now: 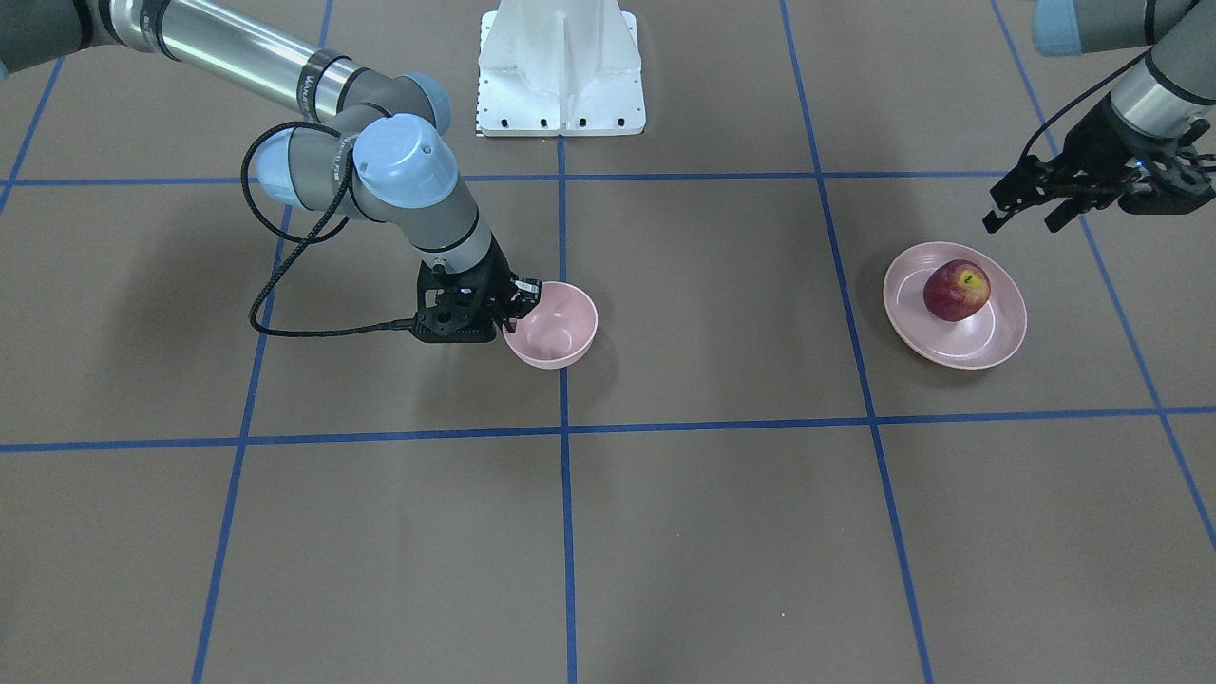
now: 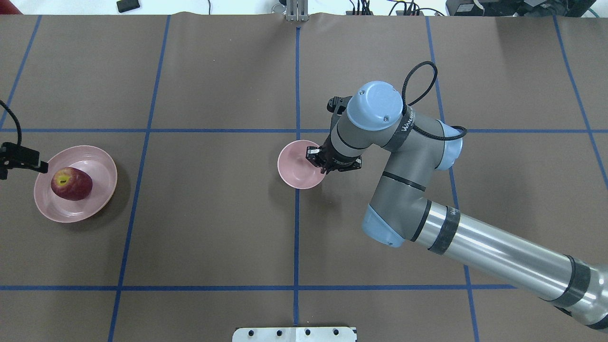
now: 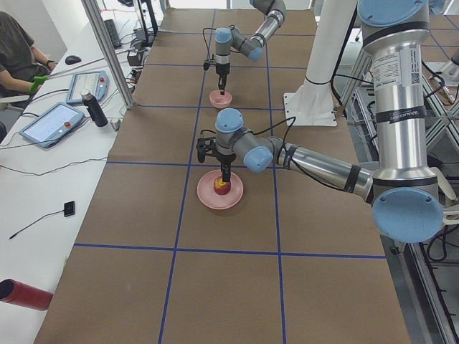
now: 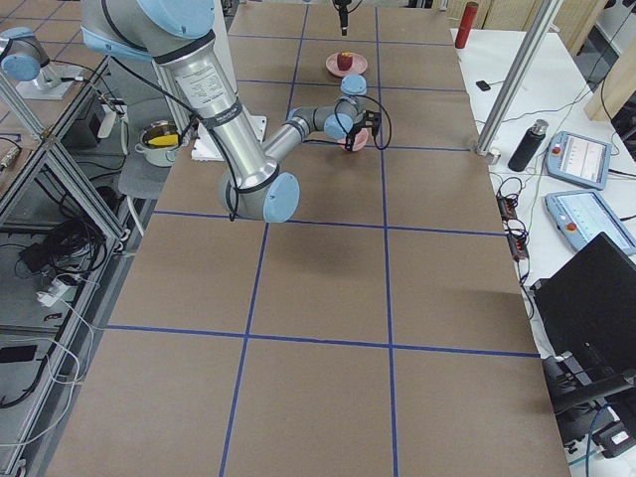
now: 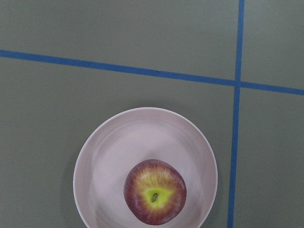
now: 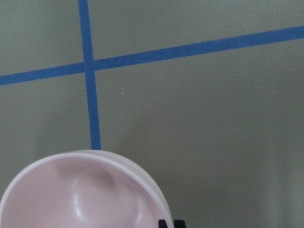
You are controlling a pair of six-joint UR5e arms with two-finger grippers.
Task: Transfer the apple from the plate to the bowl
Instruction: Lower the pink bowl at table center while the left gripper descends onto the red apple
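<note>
On the plate (image 1: 1005, 334), far left of table: apple (image 1: 957, 290), stem dimple up. Left gripper (image 1: 1019, 224) hangs above, fingers spread, empty. Right gripper (image 1: 526, 292) pinches rim of bowl (image 1: 562, 334), mid-table.

Apple (image 1: 957, 290) on plate (image 1: 993, 342), robot's left; bowl (image 1: 560, 337) ctr, well apart

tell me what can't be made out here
- Right gripper: whether it grips the small pale-pink bowl; its arm covers the jaws overhead, and the wrist view's bottom edge cuts its tips.
- Left gripper: overhead, mostly cut off by the left edge.
- Round dark-red apple: too small for detail in exterior right view.
</note>
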